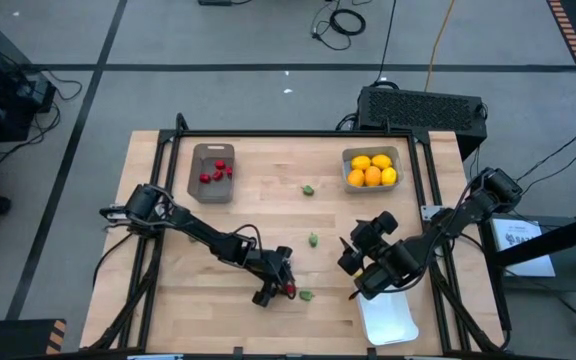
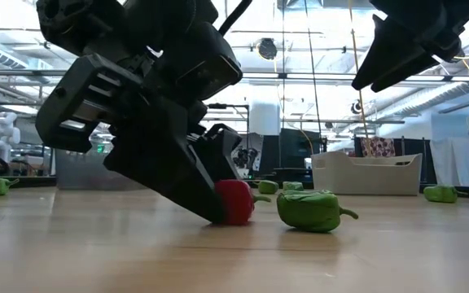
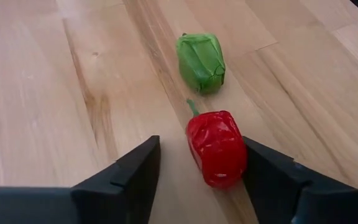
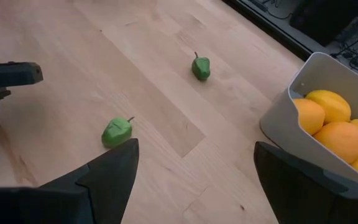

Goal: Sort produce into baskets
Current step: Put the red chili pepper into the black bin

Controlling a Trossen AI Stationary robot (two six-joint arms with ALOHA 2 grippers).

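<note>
A small red pepper lies on the wooden table near its front edge, with a green pepper just beyond it. My left gripper is low over the table, slanting down, open, its fingers on either side of the red pepper. My right gripper hangs open above the table to the right and holds nothing. Red pieces lie in the brown-grey basket at the far left. Citrus fruits fill the grey-blue basket at the far right. My left gripper has one finger against the red pepper's side; the other finger stands clear of it with a gap. The fingers come slanting down from the table's left, along the pepper's length. The pepper lies on the table.
Two more green pieces lie loose mid-table, also in the right wrist view. A white tray sits at the front right, under my right arm. Bare wood spreads across the table's left and middle.
</note>
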